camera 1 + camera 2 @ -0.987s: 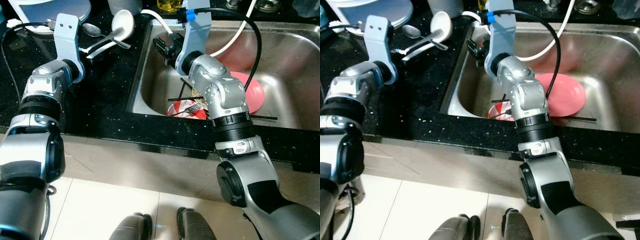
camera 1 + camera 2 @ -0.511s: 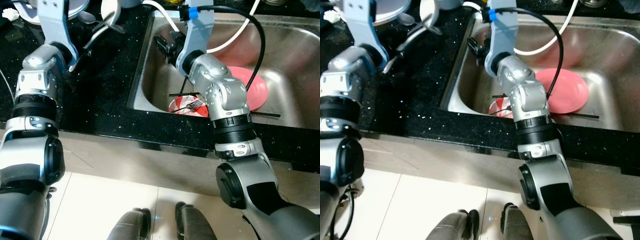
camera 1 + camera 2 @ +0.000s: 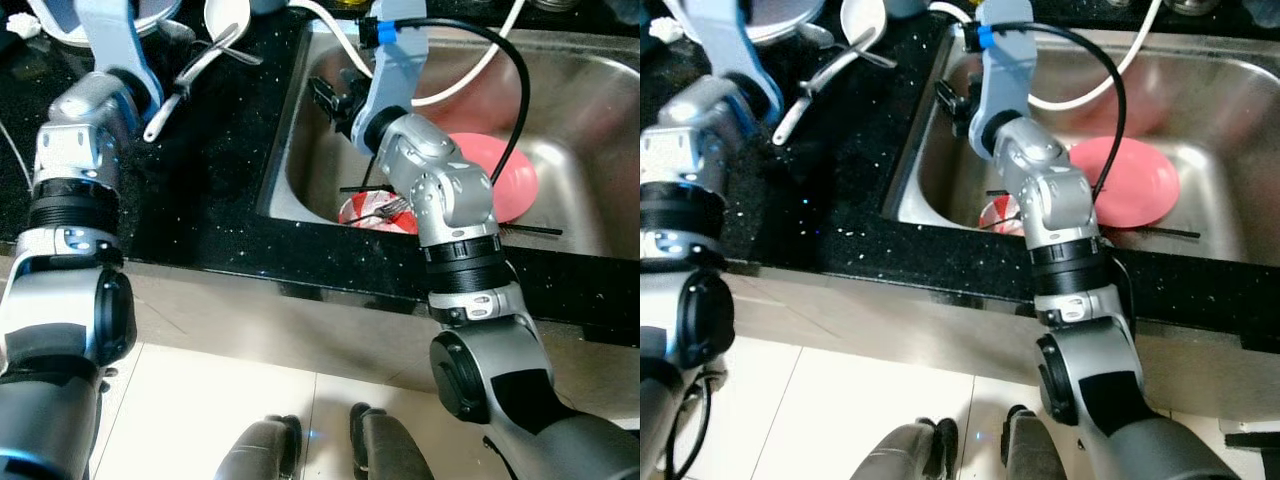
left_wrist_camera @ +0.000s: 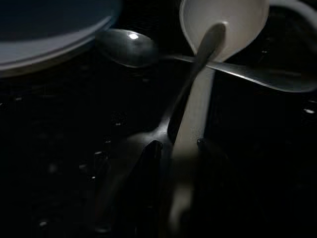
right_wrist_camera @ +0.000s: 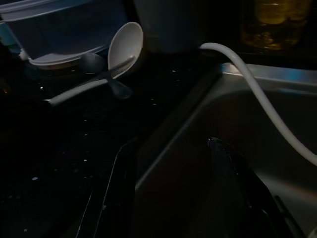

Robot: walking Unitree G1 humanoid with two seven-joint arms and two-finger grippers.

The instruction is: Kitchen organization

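On the black counter, left gripper (image 4: 178, 148) sits open around the white spoon (image 4: 208, 64); closing crooked probably flicks it sinkward.

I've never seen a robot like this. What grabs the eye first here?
Probably the pink plate in the steel sink, beside a red-and-white bowl with a fork and black chopsticks. On the black counter to the left lie a white spoon and metal spoons; the left tool straddles the white spoon's handle, while the right tool hangs open over the sink's edge.
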